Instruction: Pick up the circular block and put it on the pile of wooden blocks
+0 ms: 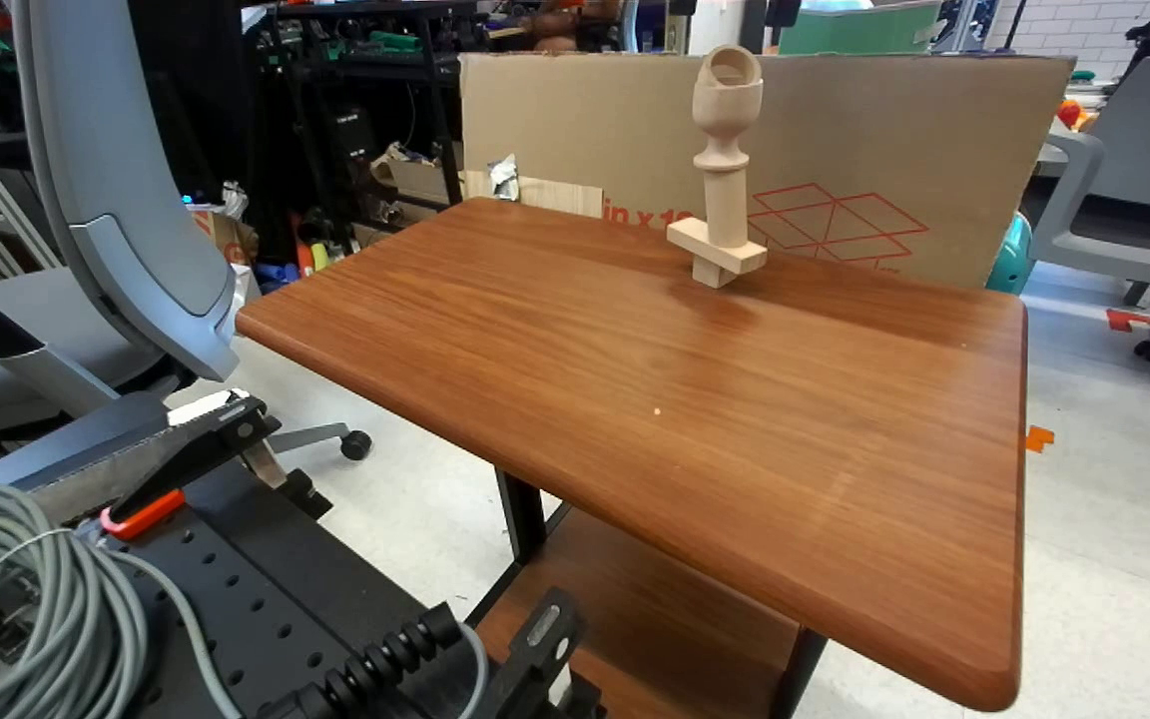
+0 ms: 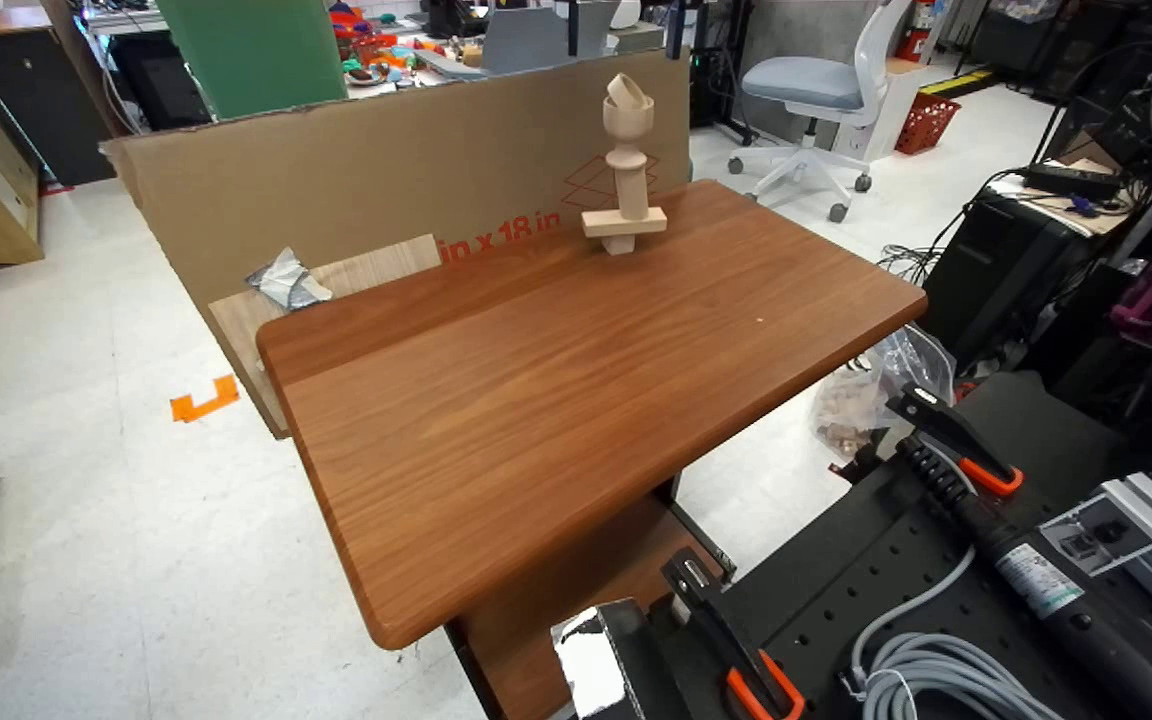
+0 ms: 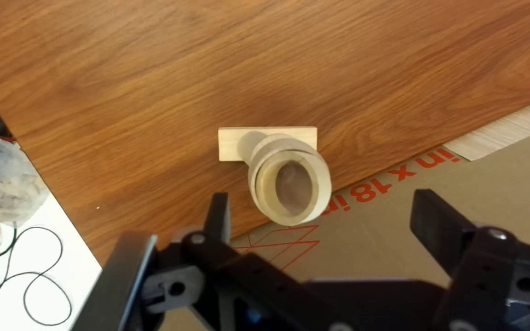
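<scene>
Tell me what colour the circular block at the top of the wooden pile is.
Pale tan. The circular block shows best in the wrist view.

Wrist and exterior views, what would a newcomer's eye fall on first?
Probably the pile of wooden blocks near the far edge of the tabletop in both exterior views. The circular block sits tilted in its cup-shaped top. In the wrist view, the dark open gripper across the bottom stands out.
</scene>
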